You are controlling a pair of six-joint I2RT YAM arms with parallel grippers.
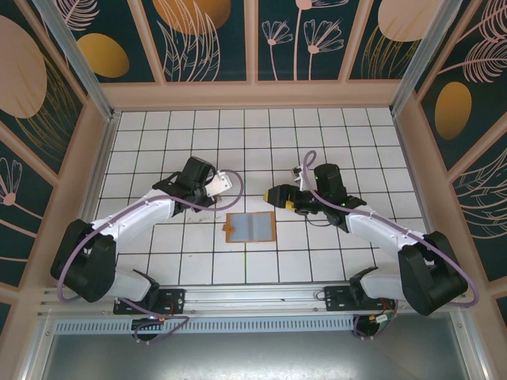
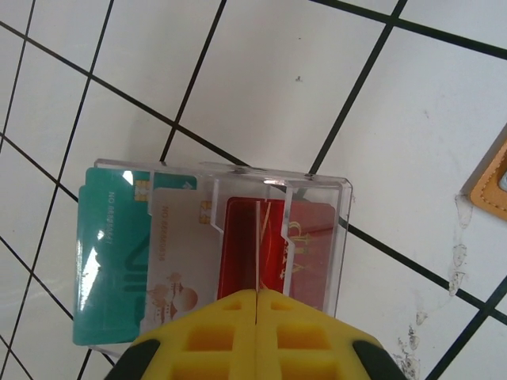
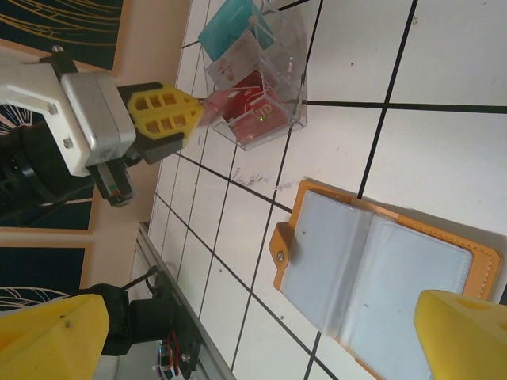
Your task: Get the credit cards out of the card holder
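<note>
Two claws, two states. My left claw [image 2: 257, 294] is pinched together on a reddish card [image 3: 212, 107]. From the left wrist that card is edge-on, just a thin line. It hangs at the clear box [image 2: 222, 168], over the slot with a red card [image 2: 305, 253]. Same box: teal card [image 2: 107, 261] at one end, pale card [image 2: 178, 261] next to it.

My right claw [image 1: 276, 196] is spread wide, nothing in it. From its wrist the yellow fingers [image 3: 55, 336] sit either side of the card holder [image 3: 372, 277]; can't tell how high above.

The holder lies opened flat on the white tiled counter [image 1: 158, 134], grey-clear sleeves up, snap tab toward my left arm. It's between the arms, nearer the bases than either claw. The box is apart from the holder, up-left of it in the top view.
</note>
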